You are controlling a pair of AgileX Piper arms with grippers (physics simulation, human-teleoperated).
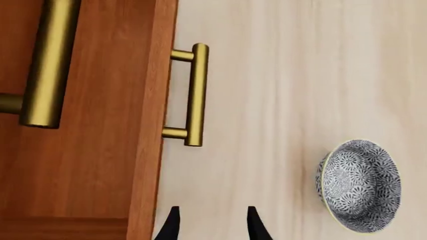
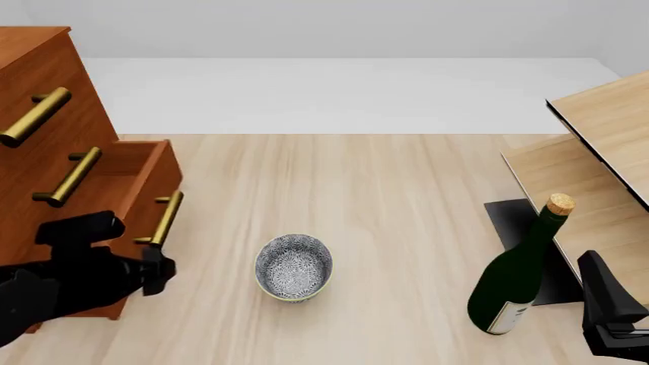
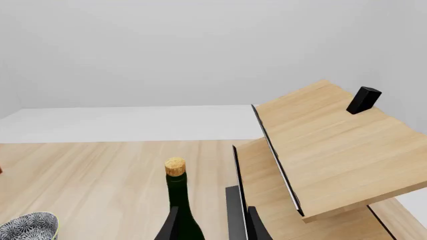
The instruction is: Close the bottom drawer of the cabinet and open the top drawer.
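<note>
The bottom drawer [image 2: 142, 179] of the cabinet [image 2: 41, 91] stands pulled out, at the surface's left. Our left hand [image 1: 210, 225], fingers spread and holding nothing, faces its brass handle [image 1: 195, 95]; we judge closing comes first: push the front inward.

Tall reddish-brown wooden cabinet [image 2: 41, 91]: smooth satin grain. Box-shaped reddish-brown bottom drawer [image 2: 137, 163]: same wood, with brushed brass bar handle [image 1: 195, 95], softly gleaming. Pale light-wood table [image 2: 406, 213]: matt, fine grain. Round grey-patterned bowl [image 2: 294, 266]: probably glazed ceramic. Dark green glass bottle [image 2: 517, 281]: glossy, cork stopper, paper label. Black left gripper [image 2: 154, 268]: matt, plastic-looking.
</note>
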